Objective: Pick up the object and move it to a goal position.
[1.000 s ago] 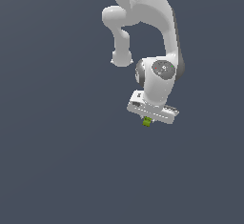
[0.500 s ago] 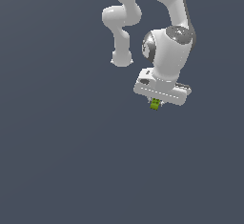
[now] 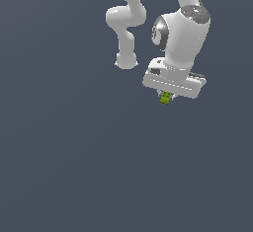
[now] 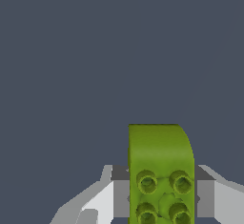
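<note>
Toward the exterior view's left the scene is a flat, uniform slate-grey ground with no visible edge or marking. Moving right, the white arm (image 3: 129,26) enters from the upper edge — a curved link hangs down and ends in a rounded joint, and beside it a larger wrist housing with a grey disc on its side tilts toward the exterior view's right. Below that housing sits the flat white body of the end effector (image 3: 167,97).

The block (image 3: 166,97) shows as a small yellow-green piece protruding just beneath the end effector's body, held between its fingers; only its lower part is visible in the exterior view. Whether it is clear of any worktop cannot be told from the plain ground.

In the wrist view the block (image 4: 161,173) fills the space between the two fingers (image 4: 104,197) — a yellow-green brick with round studs on its face and one rounded corner at its far end. The fingers are closed against its two sides, pinching it, with grey pads touching the brick on either flank.
</note>
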Robot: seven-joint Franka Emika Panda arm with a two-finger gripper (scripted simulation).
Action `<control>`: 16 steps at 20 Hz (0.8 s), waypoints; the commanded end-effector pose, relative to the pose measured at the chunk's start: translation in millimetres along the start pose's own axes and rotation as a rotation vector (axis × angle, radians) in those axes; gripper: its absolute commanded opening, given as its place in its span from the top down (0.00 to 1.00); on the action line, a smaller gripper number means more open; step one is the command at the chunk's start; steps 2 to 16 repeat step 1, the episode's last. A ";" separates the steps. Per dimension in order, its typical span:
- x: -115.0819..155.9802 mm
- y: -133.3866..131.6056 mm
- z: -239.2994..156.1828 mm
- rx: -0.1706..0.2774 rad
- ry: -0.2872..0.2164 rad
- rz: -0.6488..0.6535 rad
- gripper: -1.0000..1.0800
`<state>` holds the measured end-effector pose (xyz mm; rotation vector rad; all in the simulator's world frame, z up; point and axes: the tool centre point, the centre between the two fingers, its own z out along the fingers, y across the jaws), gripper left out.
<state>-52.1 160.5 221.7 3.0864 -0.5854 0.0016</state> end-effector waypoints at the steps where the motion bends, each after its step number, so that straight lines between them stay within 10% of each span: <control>1: -1.5 -0.1 -2.6 -0.001 -0.001 0.001 1.00; 16: -1.5 -0.1 -2.6 -0.001 -0.001 0.001 1.00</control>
